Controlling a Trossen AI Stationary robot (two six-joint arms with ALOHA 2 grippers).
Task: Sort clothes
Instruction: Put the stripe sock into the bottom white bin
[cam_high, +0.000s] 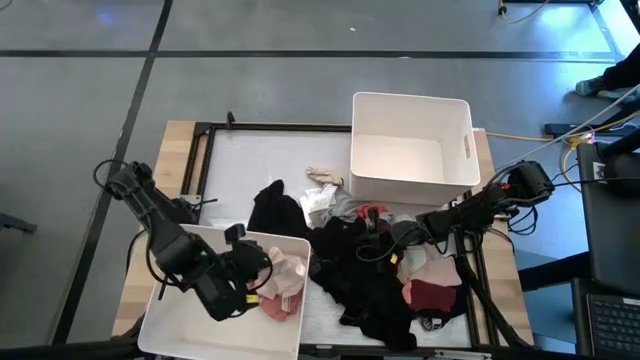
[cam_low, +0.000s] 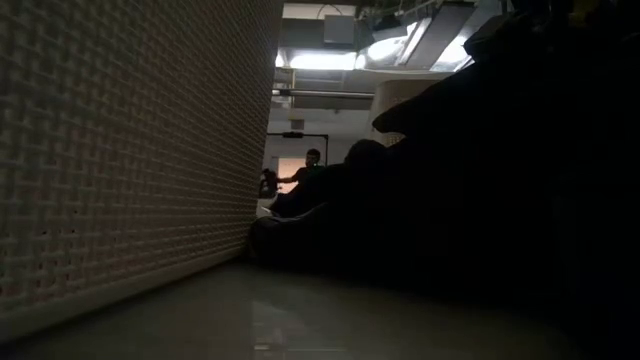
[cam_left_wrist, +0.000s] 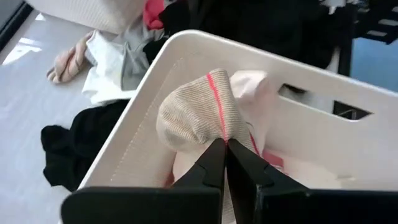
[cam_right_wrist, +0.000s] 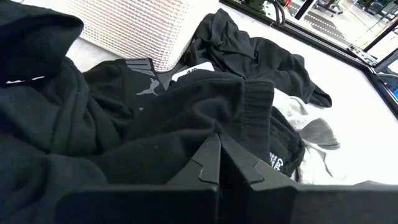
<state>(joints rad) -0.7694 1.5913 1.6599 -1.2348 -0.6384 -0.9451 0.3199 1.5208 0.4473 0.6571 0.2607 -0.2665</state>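
The left end effector (cam_left_wrist: 224, 146) was over the bin (cam_high: 175, 315) at lower left, pinching a beige sock (cam_left_wrist: 196, 115). The right end effector (cam_right_wrist: 219, 146) was closed, perhaps gripping black cloth, in the clothes (cam_high: 365, 275) at lower centre.

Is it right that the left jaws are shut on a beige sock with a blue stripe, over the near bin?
Not quite: the stripe is pink-red, not blue. The left wrist view shows the left gripper, jaws shut, pinching the beige sock above the near bin. The rest stands.
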